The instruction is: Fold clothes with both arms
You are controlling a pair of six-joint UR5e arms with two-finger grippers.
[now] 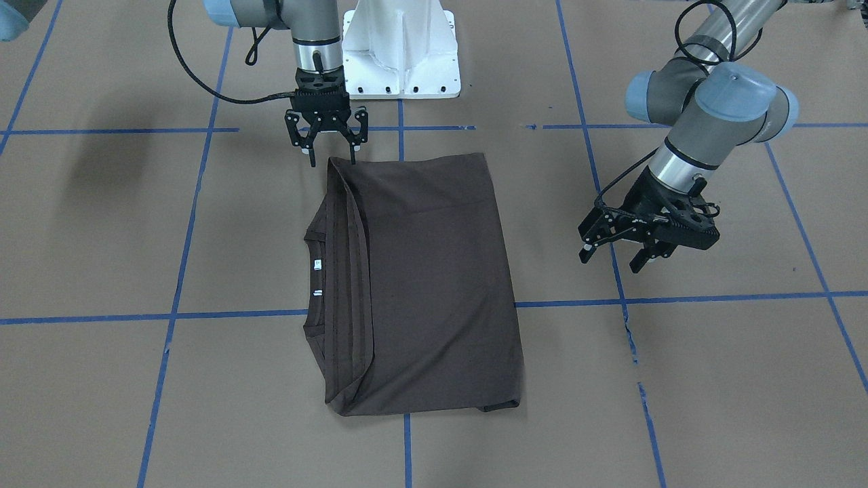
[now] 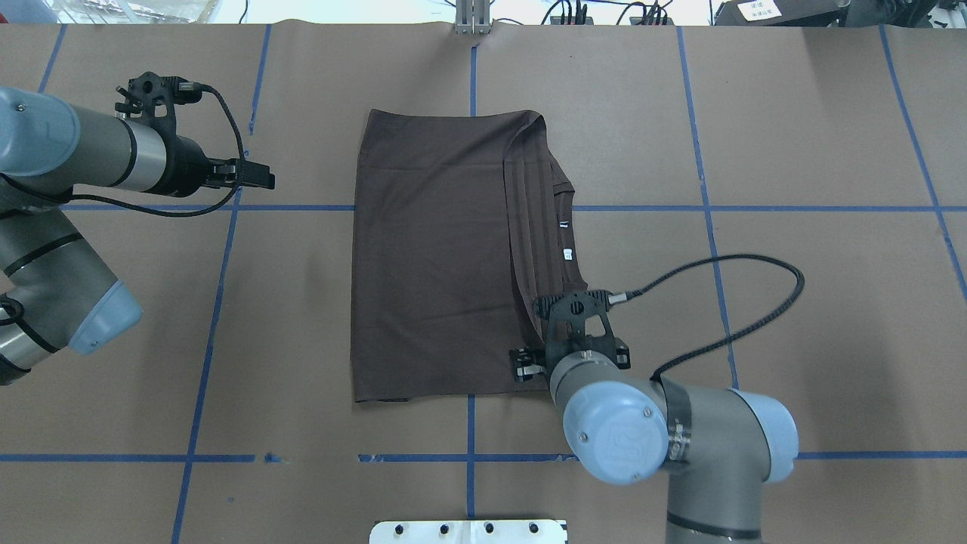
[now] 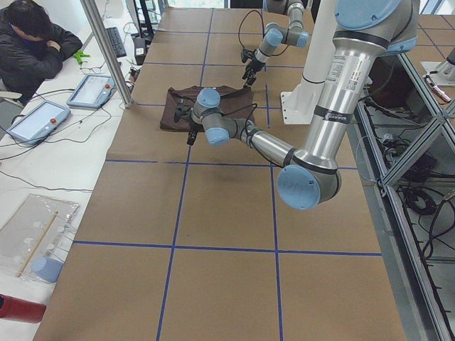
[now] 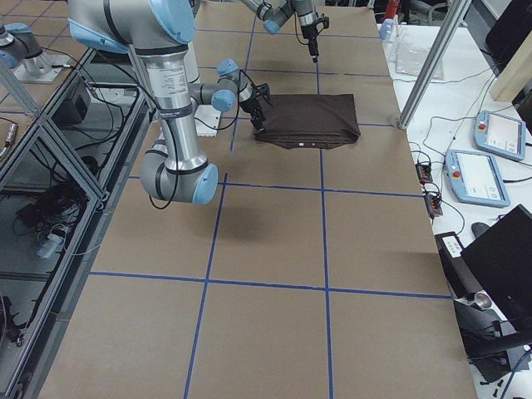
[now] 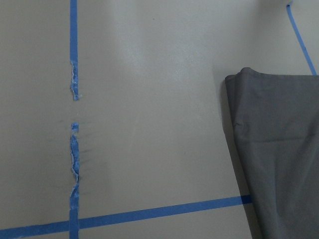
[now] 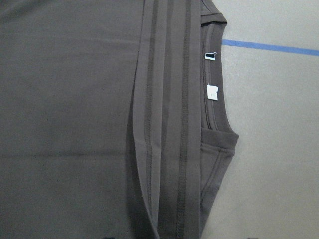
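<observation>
Showing the T-shirt (image 1: 434, 271) lying folded into a flat rectangle at the middle of the table (image 1: 102, 379), long axis running from the robot's edge toward the far edge, collar (image 1: 313, 312) and white tags (image 1: 317, 264) pointing toward the table's right end. Catching the right gripper (image 1: 332, 154) hanging at the shirt's near right corner, fingers spread and holding nothing. Placing the left gripper (image 1: 610, 259) well apart toward the left end, tilting downward, fingers likewise parted and carrying nothing.
</observation>
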